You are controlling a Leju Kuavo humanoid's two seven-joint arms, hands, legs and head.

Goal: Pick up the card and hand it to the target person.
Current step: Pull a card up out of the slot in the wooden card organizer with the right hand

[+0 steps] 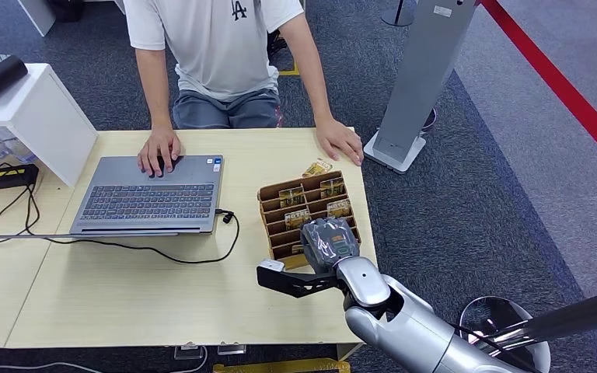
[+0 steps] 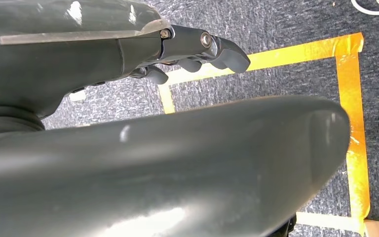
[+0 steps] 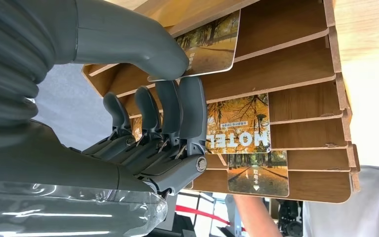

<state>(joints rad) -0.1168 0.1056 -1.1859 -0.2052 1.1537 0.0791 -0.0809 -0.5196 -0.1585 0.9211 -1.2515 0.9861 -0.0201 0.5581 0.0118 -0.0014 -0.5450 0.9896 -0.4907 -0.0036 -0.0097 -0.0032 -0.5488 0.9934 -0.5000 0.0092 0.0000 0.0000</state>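
Reaching over the near edge of the surface (image 1: 148,303), the right hand (image 1: 328,242) is down on the wooden card rack (image 1: 276,233), and the wrist view shows its thumb and fingers (image 3: 190,113) closing on the edge of one card (image 3: 212,47) that sits in a slot; whether the pinch is firm or the thumb only rests on it I cannot tell, since the contact is partly hidden. By that reading the pick-up is just begun: the card is not yet lifted out, and the carry and the hand-over are all left to do. The left hand (image 2: 197,54) hangs by the floor, its fingers curled in with nothing in them. The card is thin and glossy, printed with golden autumn trees, and others like it stand in the slots beyond. Farther off lies an open laptop (image 1: 151,196), and past it sits the person (image 1: 218,62) with one hand on the laptop and the other on the surface.
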